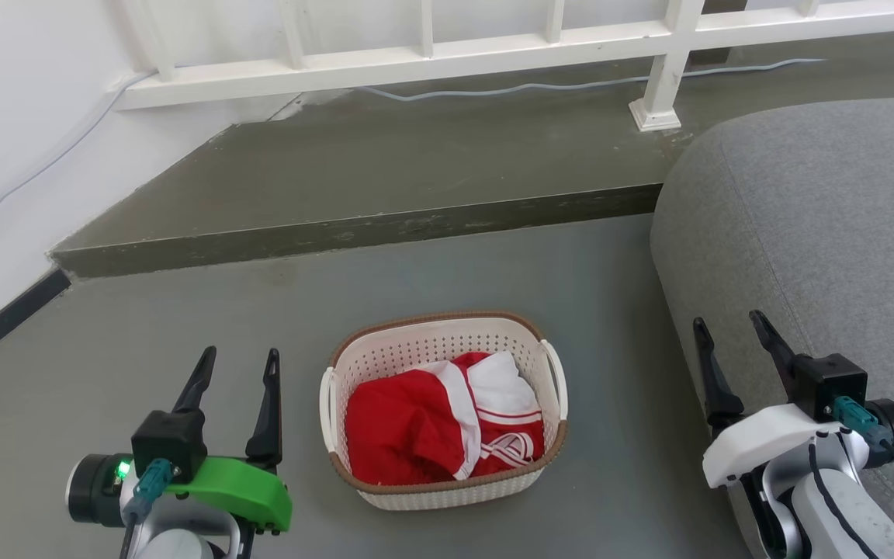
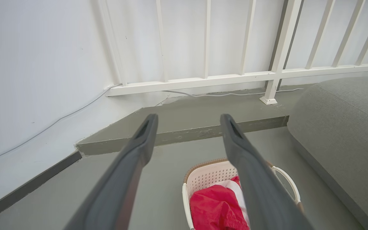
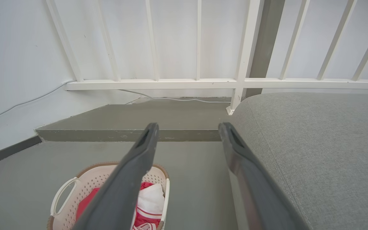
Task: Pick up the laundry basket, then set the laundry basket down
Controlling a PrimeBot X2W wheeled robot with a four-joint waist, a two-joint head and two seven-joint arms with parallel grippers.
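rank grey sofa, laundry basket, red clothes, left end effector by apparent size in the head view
1. grey sofa
2. laundry basket
3. red clothes and left end effector: look alike, and the end effector sits nearer the camera, so unranked

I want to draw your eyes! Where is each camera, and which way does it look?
Head view: sits on the head, looks forward and down at the floor; the left tool and right tool flank the laundry basket.
Left wrist view: sits on the left wrist, looks along the left tool's fingers toward the railing.
Right wrist view: sits on the right wrist, looks along the right tool's fingers; the sofa is at the right.
Shared: all three show the laundry basket and railing.
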